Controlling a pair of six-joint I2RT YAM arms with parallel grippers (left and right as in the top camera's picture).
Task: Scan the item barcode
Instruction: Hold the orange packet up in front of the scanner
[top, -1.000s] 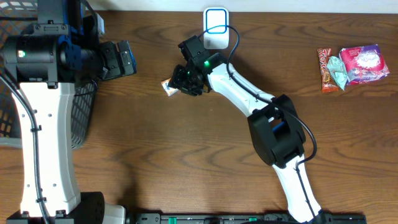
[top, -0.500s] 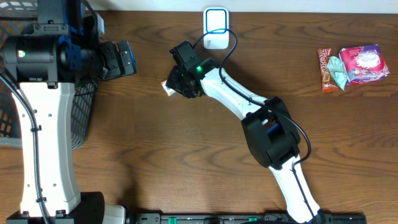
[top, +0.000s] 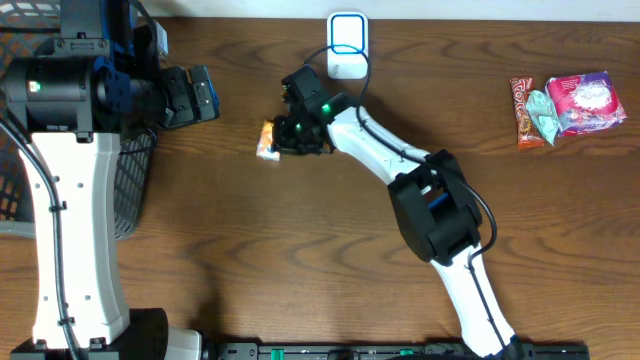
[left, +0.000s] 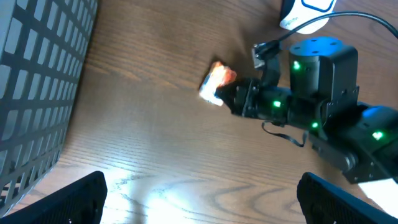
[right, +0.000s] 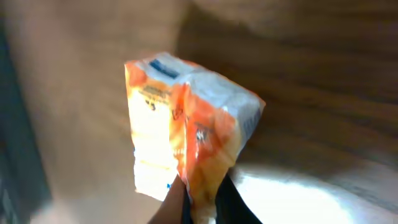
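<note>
The item is a small orange-and-white packet (top: 267, 139), lying left of the middle at the back of the table. My right gripper (top: 283, 138) is shut on the packet's right end; the right wrist view shows the packet (right: 186, 130) pinched between my two dark fingers (right: 233, 202). In the left wrist view the packet (left: 216, 81) sticks out to the left of my right gripper (left: 239, 99). The white barcode scanner (top: 346, 45) stands at the back edge, behind my right arm. My left gripper (top: 205, 93) hangs wide open to the packet's left, with only bare wood between its fingertips (left: 81, 193).
A dark wire basket (top: 125, 190) sits at the left edge under my left arm. Several snack packets (top: 565, 105) lie at the far right. My right arm's black cable (top: 372, 70) loops from its gripper back along the arm.
My right gripper has closed on the packet's end and shifted slightly; the packet now points left with its orange face showing. The left arm has not moved.
</note>
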